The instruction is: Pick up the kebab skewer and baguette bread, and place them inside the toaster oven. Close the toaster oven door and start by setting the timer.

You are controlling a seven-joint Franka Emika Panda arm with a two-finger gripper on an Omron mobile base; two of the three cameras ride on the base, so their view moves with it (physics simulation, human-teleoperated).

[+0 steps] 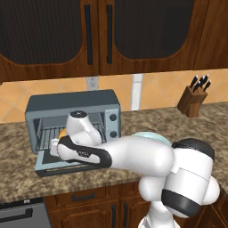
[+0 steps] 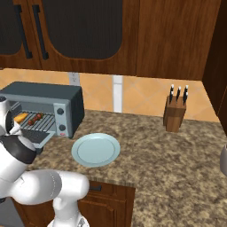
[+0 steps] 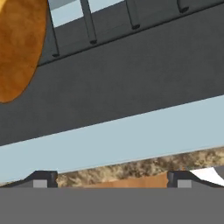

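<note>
The blue-grey toaster oven (image 1: pixel 71 103) (image 2: pixel 44 95) stands on the counter, and its door (image 1: pixel 46 168) (image 2: pixel 41 138) is folded down open. In the right base view, the orange-tan baguette bread (image 2: pixel 20 117) and the dark red kebab skewer (image 2: pixel 35 119) lie side by side on the wire rack (image 2: pixel 42 124). My gripper (image 3: pixel 111 181) is open and empty. It hovers low over the open door's dark glass (image 3: pixel 131 74), just outside the rack. The baguette bread (image 3: pixel 19 48) (image 1: pixel 63 132) lies just ahead of it. My hand hides the skewer in the left base view.
Two dark knobs (image 1: pixel 112 125) (image 2: pixel 61 119) sit on the oven's right panel. A pale blue plate (image 2: pixel 95 150) lies on the granite counter (image 2: pixel 155 159) right of the oven. A wooden knife block (image 1: pixel 193 100) (image 2: pixel 174 111) stands at the back right.
</note>
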